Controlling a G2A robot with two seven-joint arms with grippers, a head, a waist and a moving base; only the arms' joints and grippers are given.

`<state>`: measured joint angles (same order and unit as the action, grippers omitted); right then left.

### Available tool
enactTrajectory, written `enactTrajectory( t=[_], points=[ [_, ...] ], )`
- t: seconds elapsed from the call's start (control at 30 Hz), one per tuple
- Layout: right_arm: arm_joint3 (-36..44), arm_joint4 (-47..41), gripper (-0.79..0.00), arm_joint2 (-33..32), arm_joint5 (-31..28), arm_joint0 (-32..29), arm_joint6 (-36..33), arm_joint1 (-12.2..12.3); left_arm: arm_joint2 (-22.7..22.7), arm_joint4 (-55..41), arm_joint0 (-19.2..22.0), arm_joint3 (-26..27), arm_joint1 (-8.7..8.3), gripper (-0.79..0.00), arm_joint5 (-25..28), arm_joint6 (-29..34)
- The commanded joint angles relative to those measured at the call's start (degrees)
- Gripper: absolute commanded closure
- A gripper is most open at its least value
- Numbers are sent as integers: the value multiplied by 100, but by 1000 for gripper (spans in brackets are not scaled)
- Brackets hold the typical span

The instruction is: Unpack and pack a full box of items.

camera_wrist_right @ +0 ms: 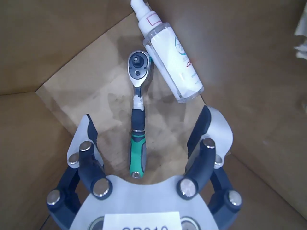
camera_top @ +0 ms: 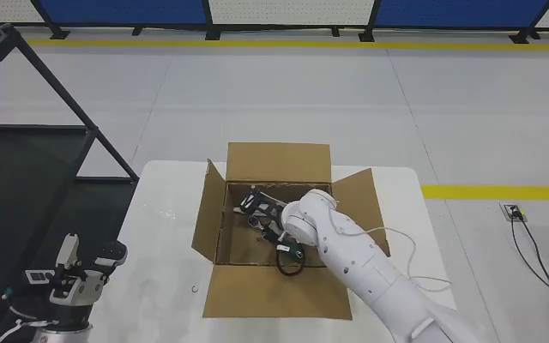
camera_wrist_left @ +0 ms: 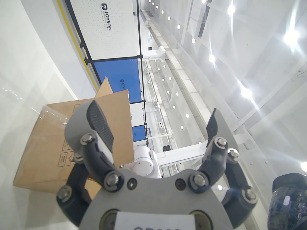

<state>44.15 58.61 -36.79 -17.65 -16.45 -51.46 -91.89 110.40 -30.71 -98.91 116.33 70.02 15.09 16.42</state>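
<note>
An open cardboard box [camera_top: 279, 296] stands in the middle of the white table [camera_top: 163, 257], all flaps spread outward. The right arm goes down into it. My right gripper [camera_wrist_right: 146, 114] is open, held just above a ratchet wrench [camera_wrist_right: 138, 154] with a green and black handle lying on the box floor. Next to the wrench head, a white spray bottle [camera_wrist_right: 171, 58] leans into a corner of the box [camera_wrist_right: 60, 25]. My left gripper [camera_top: 90, 250] is off the table's left front corner, open and empty [camera_wrist_left: 153, 111], pointing upward, with the box's outer side [camera_wrist_left: 48, 144] beside it.
A black frame rack [camera_top: 51, 171] stands left of the table. Bare tabletop runs on both sides of the box. Yellow floor lines [camera_top: 485, 192] cross the grey floor to the right and at the back, before a blue barrier.
</note>
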Motion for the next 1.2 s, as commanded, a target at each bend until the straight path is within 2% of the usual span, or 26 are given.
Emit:
enactTrajectory(
  t=[0.0,0.1,0.13,0.2,0.33,0.4,0.8,0.9,1.17],
  points=[
    [-457,-128,-730,83,-100,138,95,-122,0,0,0,0,0,-785,0,0],
    [-965,-277,-693,186,-255,288,216,-288,0,0,0,0,0,-785,0,0],
    [-1100,-311,-659,217,-293,321,256,-339,0,0,0,0,0,-785,0,0],
    [-1326,-357,-499,273,-364,371,335,-431,0,0,0,0,0,-785,0,0],
    [-1602,-374,-446,363,-498,430,492,-575,0,0,0,0,0,-785,0,0],
    [-1682,-345,-391,401,-504,447,553,-630,0,0,0,0,0,-785,0,0],
    [-1979,-222,-391,451,-522,525,558,-792,0,0,0,0,0,-785,0,0],
    [-2037,-223,-363,430,-597,544,577,-804,0,0,0,0,0,-785,0,0],
    [-2069,-153,-372,392,-683,521,579,-807,0,0,0,0,0,-785,0,0]
  ],
)
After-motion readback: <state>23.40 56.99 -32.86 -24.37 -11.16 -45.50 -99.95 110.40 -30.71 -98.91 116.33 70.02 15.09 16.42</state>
